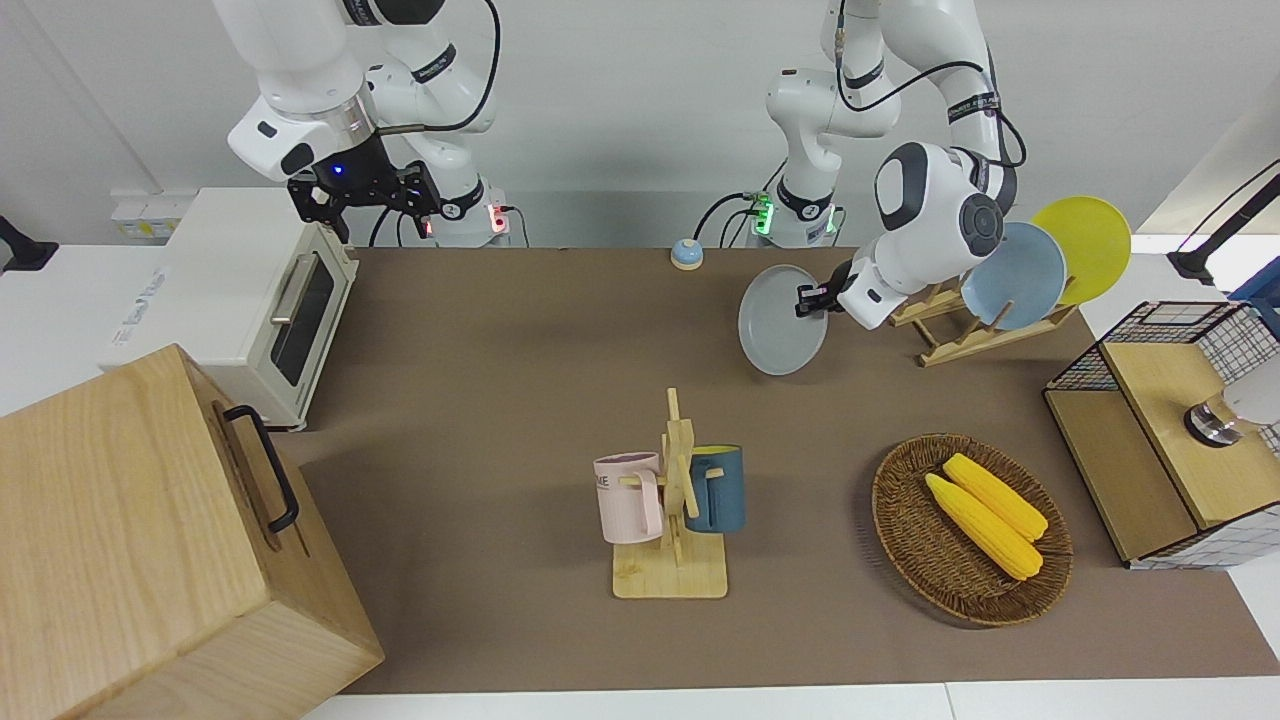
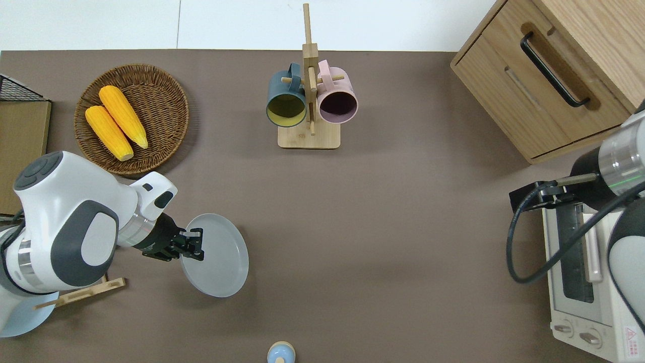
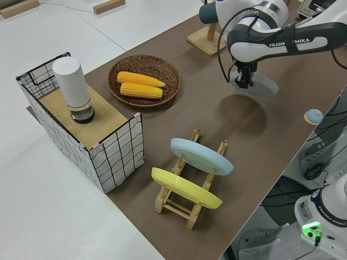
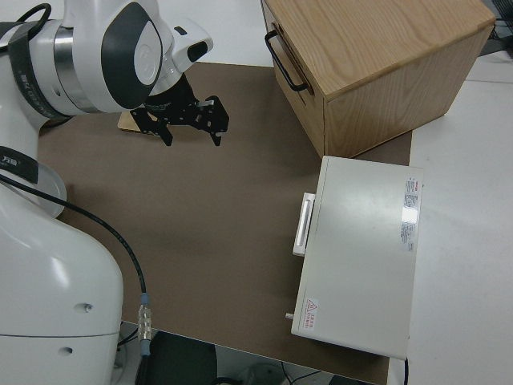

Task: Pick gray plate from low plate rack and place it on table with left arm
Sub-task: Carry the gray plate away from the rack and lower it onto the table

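Front, overhead, two side cameras

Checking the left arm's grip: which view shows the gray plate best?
The overhead view: the gray plate shows whole, the left gripper shut on its rim. The front view shows it tilted; the left side view, partly hidden; the right side view, only part of its edge.

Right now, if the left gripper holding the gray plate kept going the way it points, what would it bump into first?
Probably the table top: the left gripper, holding the round light-gray plate, points mostly down at the bare brown table. Depth is uncertain.
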Motion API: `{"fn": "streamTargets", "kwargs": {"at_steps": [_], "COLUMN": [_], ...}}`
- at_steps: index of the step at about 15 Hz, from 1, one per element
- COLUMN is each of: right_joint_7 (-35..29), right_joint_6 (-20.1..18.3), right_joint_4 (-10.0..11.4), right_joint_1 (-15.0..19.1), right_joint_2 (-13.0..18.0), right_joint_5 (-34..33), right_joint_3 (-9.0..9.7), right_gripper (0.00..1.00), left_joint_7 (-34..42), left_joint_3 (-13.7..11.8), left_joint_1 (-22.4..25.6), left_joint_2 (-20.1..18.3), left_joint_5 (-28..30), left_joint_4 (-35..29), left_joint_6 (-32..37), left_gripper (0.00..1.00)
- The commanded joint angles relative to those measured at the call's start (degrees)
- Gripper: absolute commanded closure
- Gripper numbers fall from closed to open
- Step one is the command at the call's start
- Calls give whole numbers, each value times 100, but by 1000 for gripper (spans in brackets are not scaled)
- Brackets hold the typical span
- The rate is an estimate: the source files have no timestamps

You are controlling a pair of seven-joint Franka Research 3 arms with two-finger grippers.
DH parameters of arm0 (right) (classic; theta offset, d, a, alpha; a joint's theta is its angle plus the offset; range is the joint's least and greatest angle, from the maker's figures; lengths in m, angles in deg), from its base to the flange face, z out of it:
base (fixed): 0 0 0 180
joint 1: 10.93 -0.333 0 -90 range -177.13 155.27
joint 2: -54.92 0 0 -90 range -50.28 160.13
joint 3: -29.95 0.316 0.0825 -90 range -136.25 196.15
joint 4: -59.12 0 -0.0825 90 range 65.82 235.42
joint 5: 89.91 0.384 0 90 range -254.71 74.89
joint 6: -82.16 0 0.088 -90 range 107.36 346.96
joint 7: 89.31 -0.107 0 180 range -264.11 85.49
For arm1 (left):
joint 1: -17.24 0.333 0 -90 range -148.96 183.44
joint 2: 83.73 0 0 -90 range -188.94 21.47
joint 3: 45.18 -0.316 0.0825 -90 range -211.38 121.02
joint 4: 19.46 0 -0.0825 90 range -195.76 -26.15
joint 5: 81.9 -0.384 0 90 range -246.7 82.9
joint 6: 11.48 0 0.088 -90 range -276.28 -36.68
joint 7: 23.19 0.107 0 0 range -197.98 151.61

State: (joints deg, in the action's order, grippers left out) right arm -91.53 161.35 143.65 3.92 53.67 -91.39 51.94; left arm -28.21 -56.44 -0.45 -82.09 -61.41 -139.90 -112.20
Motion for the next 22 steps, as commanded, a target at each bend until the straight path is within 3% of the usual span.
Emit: {"fn": "streamTargets", "kwargs": {"at_steps": [1,2,3,5,6,11,15,22], "right_joint_7": [-68,-68,-68,-68,-68,-68,-68,-68], "right_joint_6": [-62,-62,-62,-62,-62,-62,-62,-62], "right_joint_4": [-41,-41,-41,-41,-41,-41,-33,-41], "right_joint_1": [132,132,132,132,132,132,132,132], "right_joint_2": [12,12,12,12,12,12,12,12], "right_joint_5": [-28,-28,-28,-28,-28,-28,-28,-28], "right_joint_3": [121,121,113,121,121,113,113,121], "right_gripper": [17,17,17,17,17,17,17,17], "left_joint_7": [11,11,11,28,28,28,-33,-16], "left_joint_3": [-16,-16,-16,-25,-25,-25,-51,-306], "left_joint_1": [-42,-42,-42,-42,-42,-42,-42,-15], "left_joint_2": [11,20,29,29,20,2,-94,-226], "left_joint_5": [87,87,78,17,-1,-62,-553,-1503], "left_joint_4": [-129,-129,-129,-129,-129,-103,38,994], "left_joint_6": [-185,-211,-203,-203,-203,-89,-10,455], "left_gripper": [959,951,849,206,52,11,9,7]}}
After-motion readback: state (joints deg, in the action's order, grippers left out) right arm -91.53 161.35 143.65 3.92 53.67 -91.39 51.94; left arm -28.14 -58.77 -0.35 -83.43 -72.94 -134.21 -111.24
